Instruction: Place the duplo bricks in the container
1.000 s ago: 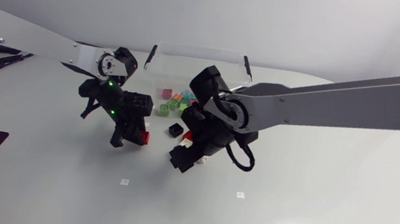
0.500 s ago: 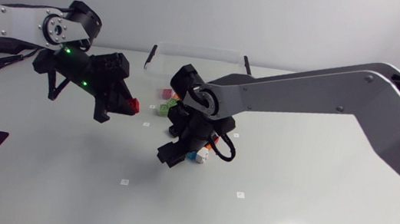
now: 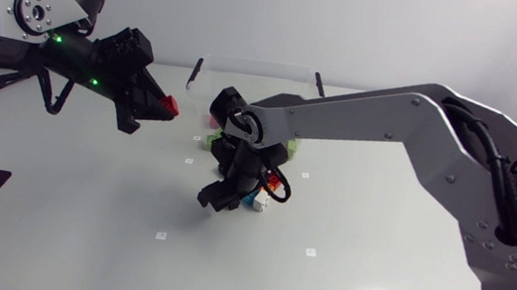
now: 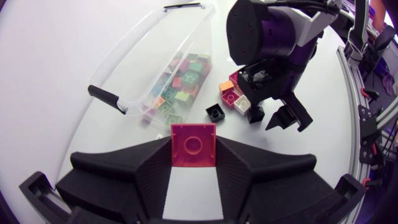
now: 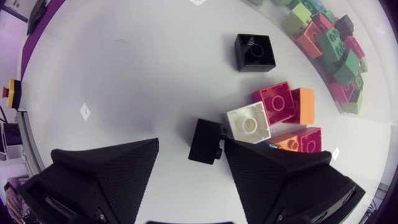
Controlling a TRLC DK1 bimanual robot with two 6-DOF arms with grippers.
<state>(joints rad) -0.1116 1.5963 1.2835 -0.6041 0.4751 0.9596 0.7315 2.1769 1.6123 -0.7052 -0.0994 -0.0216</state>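
Within left tool (image 4: pixel 193 140), brick (image 4: pixel 193 148) underside wristward

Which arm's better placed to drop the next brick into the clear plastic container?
Left. The left gripper is shut on a red square brick, raised close to the clear plastic container. The right gripper is open over loose bricks on the table, gripping nothing.

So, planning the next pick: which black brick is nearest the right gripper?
The black brick beside the white brick, between the fingers of the right gripper; the other black brick sits alone, farther ahead.
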